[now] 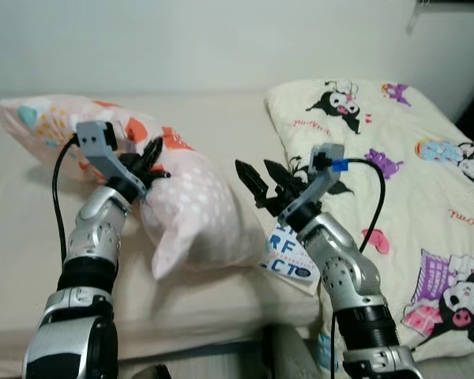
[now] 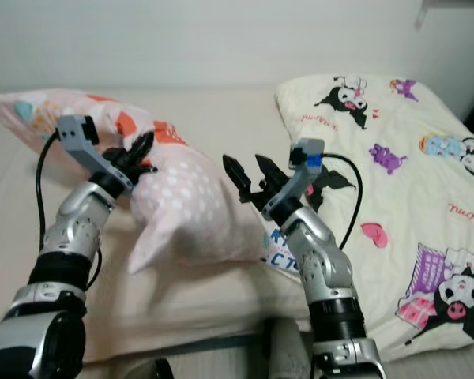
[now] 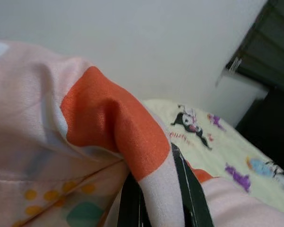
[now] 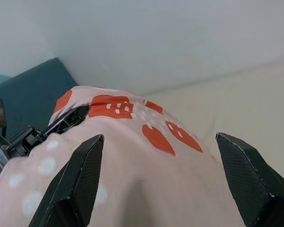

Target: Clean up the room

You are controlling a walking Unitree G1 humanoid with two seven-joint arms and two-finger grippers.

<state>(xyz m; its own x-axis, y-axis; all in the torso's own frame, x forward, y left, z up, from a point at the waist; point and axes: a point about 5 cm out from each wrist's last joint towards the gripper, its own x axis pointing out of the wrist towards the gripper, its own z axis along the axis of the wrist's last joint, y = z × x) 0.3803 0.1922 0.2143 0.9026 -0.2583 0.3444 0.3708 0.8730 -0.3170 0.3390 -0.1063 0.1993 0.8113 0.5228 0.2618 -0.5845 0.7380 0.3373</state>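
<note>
Right gripper (image 1: 262,180) is spread wide and empty; I've got it aimed at the near end of the soft pink pillow with orange shapes and white dots (image 1: 186,201), ready to take the other side. Left gripper (image 1: 148,162) has pinched a fold of it, lifting that end off the bare cream mattress (image 1: 221,118). Beyond lies the cream cartoon-print quilt (image 1: 411,174); a white item beside it shows blue letters, partly "CT".

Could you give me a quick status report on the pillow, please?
Left gripper shut on pink pillow. Right gripper open beside it, not touching. Cartoon-print blanket alongside.
</note>
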